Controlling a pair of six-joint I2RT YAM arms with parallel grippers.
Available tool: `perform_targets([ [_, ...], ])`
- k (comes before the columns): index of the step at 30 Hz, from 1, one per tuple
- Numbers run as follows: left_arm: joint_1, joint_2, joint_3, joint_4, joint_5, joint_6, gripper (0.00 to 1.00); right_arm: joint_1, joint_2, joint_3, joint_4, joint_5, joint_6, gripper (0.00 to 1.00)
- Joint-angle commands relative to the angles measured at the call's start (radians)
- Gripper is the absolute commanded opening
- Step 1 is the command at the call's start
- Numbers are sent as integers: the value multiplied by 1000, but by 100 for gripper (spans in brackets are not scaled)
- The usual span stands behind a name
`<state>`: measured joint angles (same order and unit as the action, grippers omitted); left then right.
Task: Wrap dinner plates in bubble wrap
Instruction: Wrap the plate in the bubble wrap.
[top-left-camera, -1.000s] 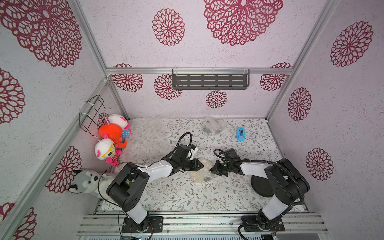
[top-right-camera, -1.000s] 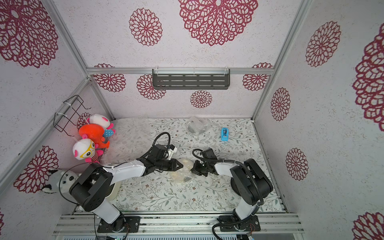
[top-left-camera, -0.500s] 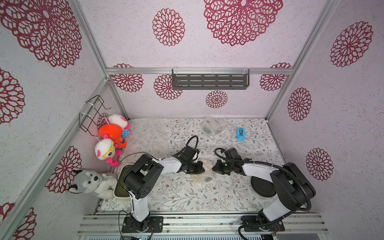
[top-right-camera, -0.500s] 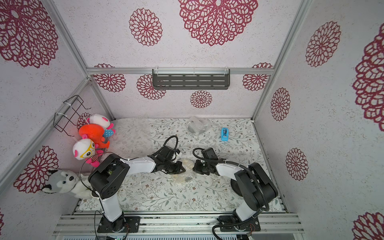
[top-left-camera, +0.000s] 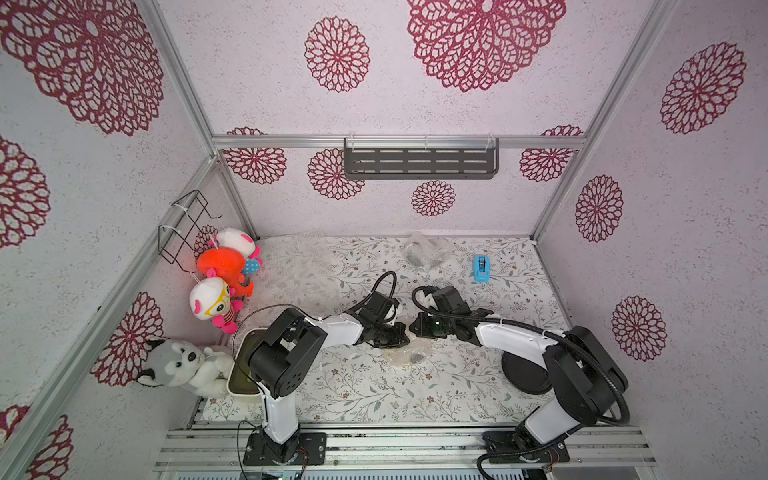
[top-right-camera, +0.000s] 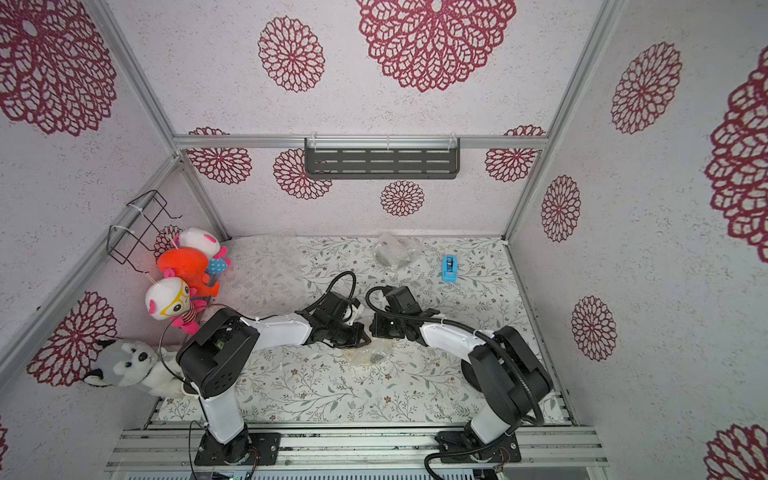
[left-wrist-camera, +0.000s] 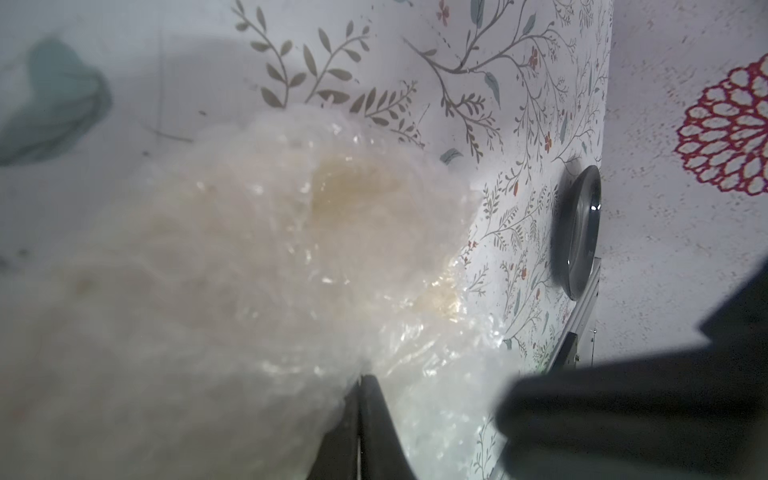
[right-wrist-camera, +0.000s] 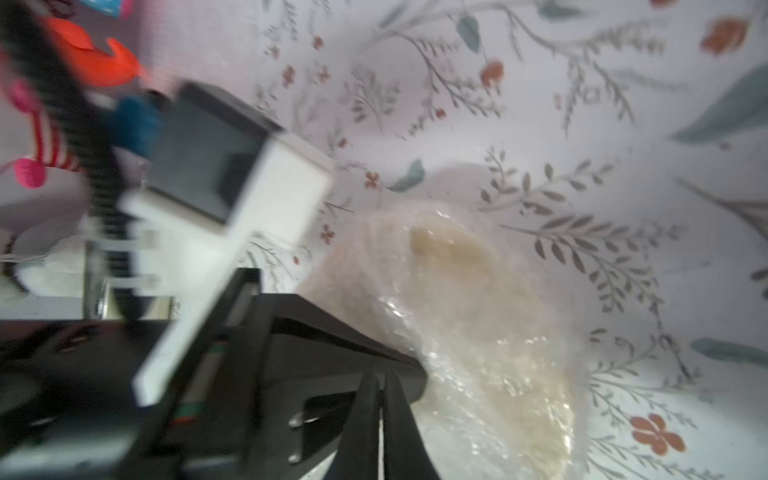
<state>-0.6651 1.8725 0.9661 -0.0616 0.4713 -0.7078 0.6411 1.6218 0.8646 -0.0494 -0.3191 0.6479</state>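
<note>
In both top views the left gripper (top-left-camera: 401, 337) and the right gripper (top-left-camera: 415, 329) meet nearly tip to tip over the far edge of the cream plate (top-left-camera: 405, 356). The plate lies at the middle of the table, already bundled in bubble wrap (top-right-camera: 368, 355). The black plate (top-left-camera: 524, 374) lies bare beside the right arm's base, a spare sheet (top-left-camera: 297, 266) lies flat at the back left, and a crumpled packet (top-left-camera: 424, 253) lies near the tape dispenser (top-left-camera: 481, 269). In the left wrist view the fingers (left-wrist-camera: 380, 428) are pressed together with the tip at the edge of the film; I cannot tell if a fold is caught between them. In the right wrist view, which is blurred, the fingers (right-wrist-camera: 399, 424) are also closed, just beside the film. I judge that the step is to close the last loose flap. To do it well, one gripper should press the bundle down while the other draws the flap low and slowly across, so that the film does not spring back and the plate does not slide. Compared with one second ago, the two grippers now stand closer together. The left arm has also swung toward the middle and uncovered the cream tub (top-left-camera: 243, 374). The black plate has not moved.
</note>
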Motion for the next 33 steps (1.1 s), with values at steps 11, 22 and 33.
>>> perform_targets([
  [11,-8,-172,33,-113,91,-46,19,-9,68,-63,-134,37,50,5],
  [22,0,52,-41,-129,59,-104,0,-11,68,-68,-123,36,71,4],
  [33,13,-153,71,-216,30,-94,9,-18,67,-67,-112,25,75,4],
])
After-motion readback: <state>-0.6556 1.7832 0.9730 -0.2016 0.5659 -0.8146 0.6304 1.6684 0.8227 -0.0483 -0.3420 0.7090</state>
